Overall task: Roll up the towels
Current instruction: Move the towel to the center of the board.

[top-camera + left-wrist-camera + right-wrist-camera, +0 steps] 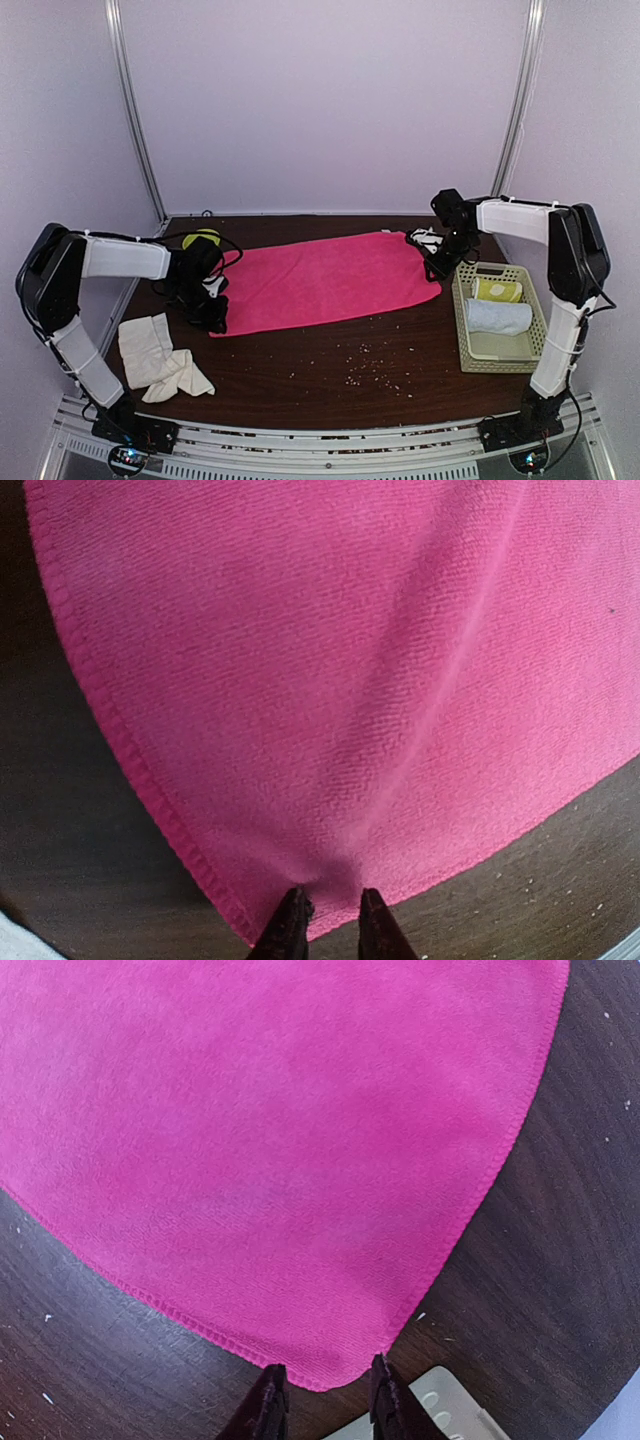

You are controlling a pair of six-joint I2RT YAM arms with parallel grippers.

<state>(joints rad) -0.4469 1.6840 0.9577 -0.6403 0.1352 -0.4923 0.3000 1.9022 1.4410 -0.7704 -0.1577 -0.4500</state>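
The pink towel (325, 280) lies spread flat across the middle of the table. In the left wrist view the pink towel (340, 680) lies between the tips of my left gripper (333, 910), which is slightly open at the cloth's near left corner, and a crease runs away from the corner. My left gripper (213, 318) shows at that corner from above. My right gripper (328, 1385) stands open astride the flat right corner of the pink towel (270, 1140), and my right gripper (437, 262) shows there from above. The cream towel (160, 355) lies crumpled at the near left.
A pale basket (500, 360) at the right holds a yellow-green roll (496, 290) and a white roll (498, 316); its corner (450, 1405) shows just beside my right fingers. A yellow-green object (200, 240) sits behind the left arm. Crumbs dot the near table.
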